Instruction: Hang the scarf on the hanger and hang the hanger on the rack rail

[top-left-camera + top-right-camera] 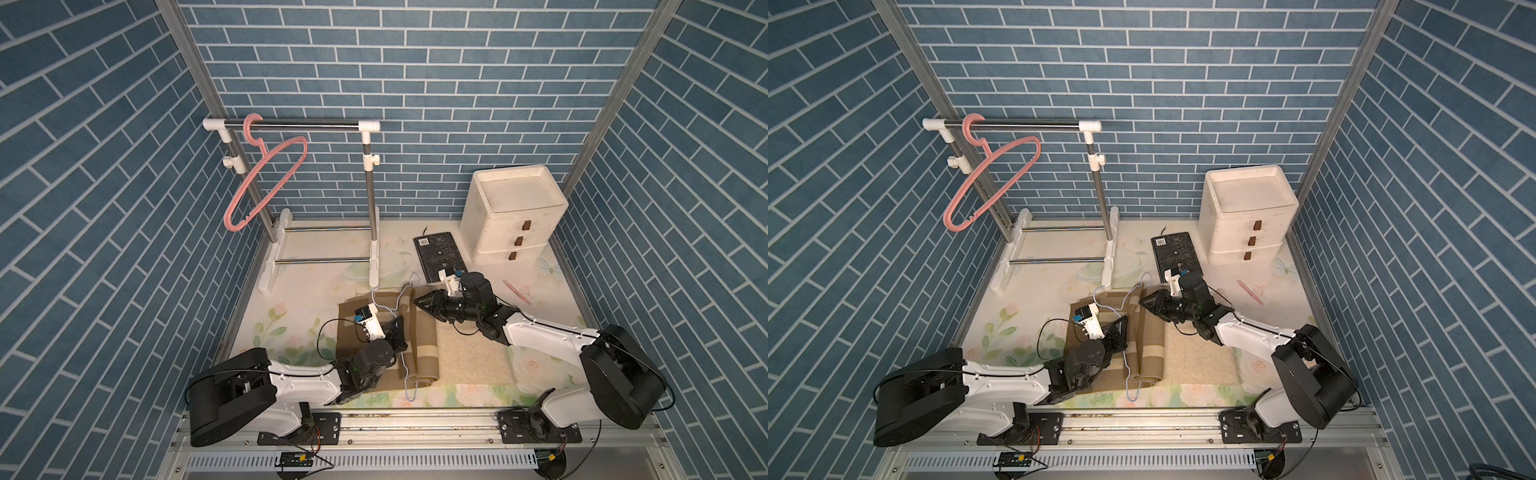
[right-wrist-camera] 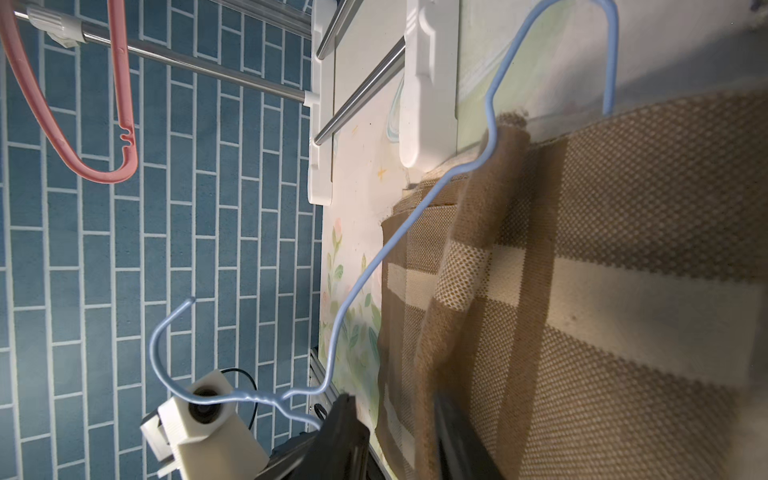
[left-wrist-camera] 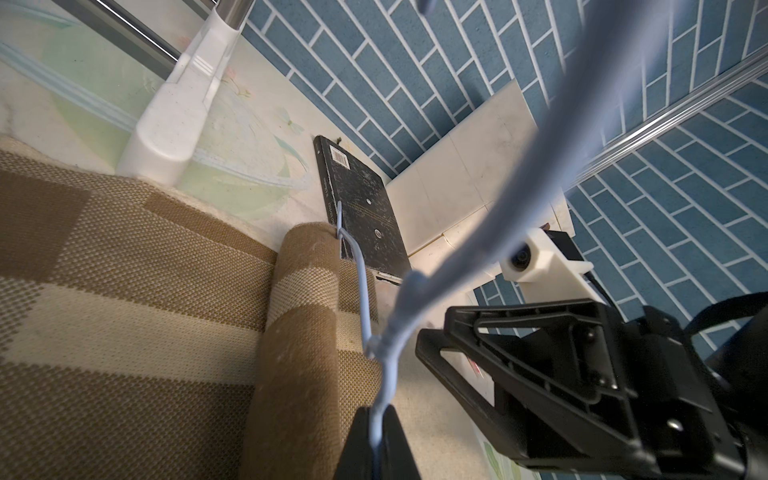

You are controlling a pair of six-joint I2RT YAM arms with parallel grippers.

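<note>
The left end effector [image 3: 376, 419] pinches the wire of the blue hanger [image 3: 536, 174], while the right end effector [image 2: 395, 415] stands spread around a fold of the brown-striped scarf [image 2: 602, 291]. The scarf lies on the worktop [image 1: 291, 299], one fold draped over the hanger. The black book [image 3: 361, 199] nearby bears a white barcode label [image 3: 340, 156]; its spine lettering is unreadable.

On my screen the scarf [image 2: 602, 270] is checked in brown with cream bands. The blue hanger [image 3: 517, 187] is pale, the pink hanger [image 2: 121, 83] salmon. The walls [image 1: 415, 83] are dark blue brick with white joints. The mat [image 1: 299, 291] is cream with green and pink flowers. The drawers [image 1: 498, 232] are off-white with brown knobs, and the book [image 1: 438, 253] is black.
</note>
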